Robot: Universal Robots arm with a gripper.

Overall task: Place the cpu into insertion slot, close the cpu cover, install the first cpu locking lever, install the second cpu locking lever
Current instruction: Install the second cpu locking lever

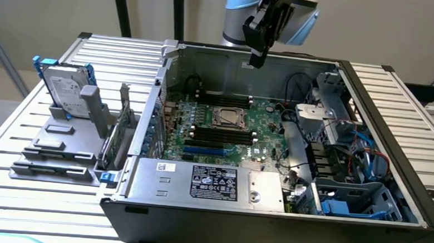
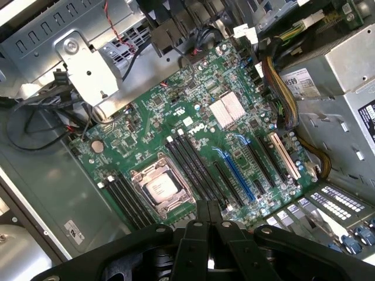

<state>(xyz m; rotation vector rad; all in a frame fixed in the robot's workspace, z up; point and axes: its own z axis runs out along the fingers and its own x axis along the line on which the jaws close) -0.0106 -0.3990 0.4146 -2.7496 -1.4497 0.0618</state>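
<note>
The arm (image 1: 242, 6) comes in from the far side of the scene, its pale blue wrist joint uppermost. The black gripper (image 1: 257, 61) hangs from it, pointing downward and tilted slightly toward the exterior view's left. In the wrist view, its two fingers (image 2: 202, 213) are pressed together, holding nothing.

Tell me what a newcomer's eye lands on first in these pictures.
First the open computer case on the slatted table, its green board exposed. At the board's middle sits the insertion slot with the cpu in it, the cpu cover framing it. Over the open case hangs the gripper, shut and holding nothing.
</note>
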